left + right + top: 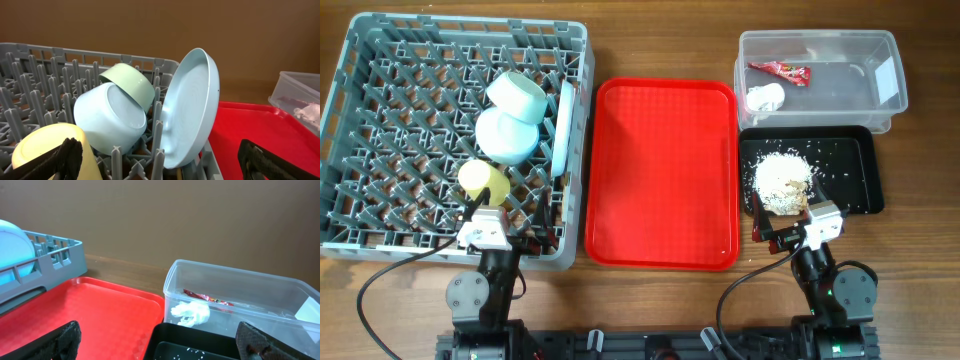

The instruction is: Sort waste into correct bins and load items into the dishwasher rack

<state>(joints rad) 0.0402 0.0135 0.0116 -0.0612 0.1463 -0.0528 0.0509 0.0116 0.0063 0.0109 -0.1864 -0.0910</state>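
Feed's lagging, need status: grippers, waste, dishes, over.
Left gripper, right gripper open, empty. Wrapper, napkin in clear tub; rice in black tray. Bowls, plate, cup in rack. Red tray beside rack.

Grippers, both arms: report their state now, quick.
Left gripper: open, holding nothing.
Right gripper: open, holding nothing.

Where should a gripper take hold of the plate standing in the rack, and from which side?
The upper rim of the pale-blue plate, from above. It stands on edge, nearly upright, among the pegs at the dishwasher rack's right side, so only that thin rim is free; a pale-blue bowl crowds one face.
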